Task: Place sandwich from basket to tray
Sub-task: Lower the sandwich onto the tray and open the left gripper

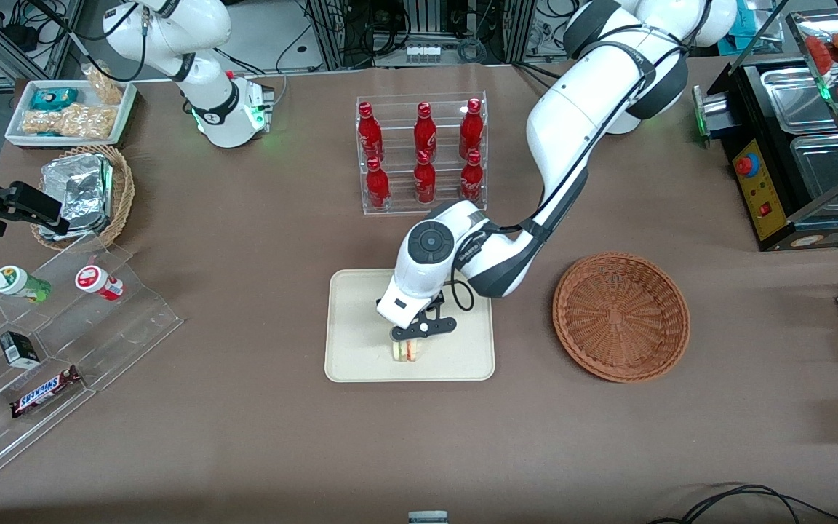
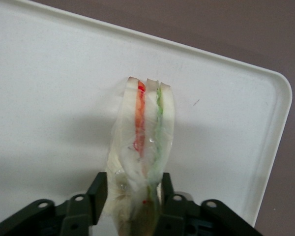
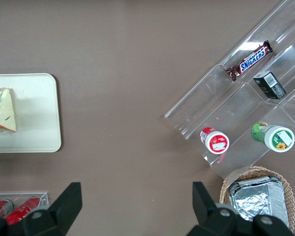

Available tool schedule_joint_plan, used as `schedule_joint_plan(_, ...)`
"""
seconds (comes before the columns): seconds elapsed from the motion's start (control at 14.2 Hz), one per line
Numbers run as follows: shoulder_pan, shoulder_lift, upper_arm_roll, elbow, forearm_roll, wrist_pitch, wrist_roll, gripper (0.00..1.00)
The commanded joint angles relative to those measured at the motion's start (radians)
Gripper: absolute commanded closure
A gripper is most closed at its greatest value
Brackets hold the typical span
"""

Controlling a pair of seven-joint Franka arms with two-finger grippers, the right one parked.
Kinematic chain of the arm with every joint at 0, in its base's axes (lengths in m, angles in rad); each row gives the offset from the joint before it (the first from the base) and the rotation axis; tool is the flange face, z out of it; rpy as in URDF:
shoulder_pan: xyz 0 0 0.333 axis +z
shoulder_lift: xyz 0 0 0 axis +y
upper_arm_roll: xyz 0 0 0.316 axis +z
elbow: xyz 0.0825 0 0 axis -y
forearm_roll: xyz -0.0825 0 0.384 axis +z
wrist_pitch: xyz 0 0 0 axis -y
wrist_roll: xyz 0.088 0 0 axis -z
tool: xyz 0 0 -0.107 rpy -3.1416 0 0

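Standing on edge, sandwich (image 2: 146, 142) in gripper (image 2: 130, 196), seemingly touching tray (image 2: 49, 88).

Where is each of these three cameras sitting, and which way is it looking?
Front view: high up, facing both arms; the working arm's pincer grips the clear-wrapped triangular sandwich over the flat cream-white plastic tray.
Left wrist view: on the working arm's wrist, looking down past black fingers at that sandwich.
Right wrist view: on the parked arm's wrist, looking down at the table.
All three show sandwich and tray.

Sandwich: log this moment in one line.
sandwich: over tray | gripper: shut on sandwich | basket: empty
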Motion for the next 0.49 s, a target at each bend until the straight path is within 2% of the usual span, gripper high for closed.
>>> schedule_joint_plan(0.0,-0.019,-0.047,0.006,0.016,0.023,-0.023,-0.099,0.0)
schedule_joint_plan(0.28,0.029,-0.234,0.007,0.002,0.026,-0.274,-0.09,0.0)
schedule_joint_plan(0.42,0.044,-0.323,0.007,0.001,0.053,-0.409,-0.09,0.0)
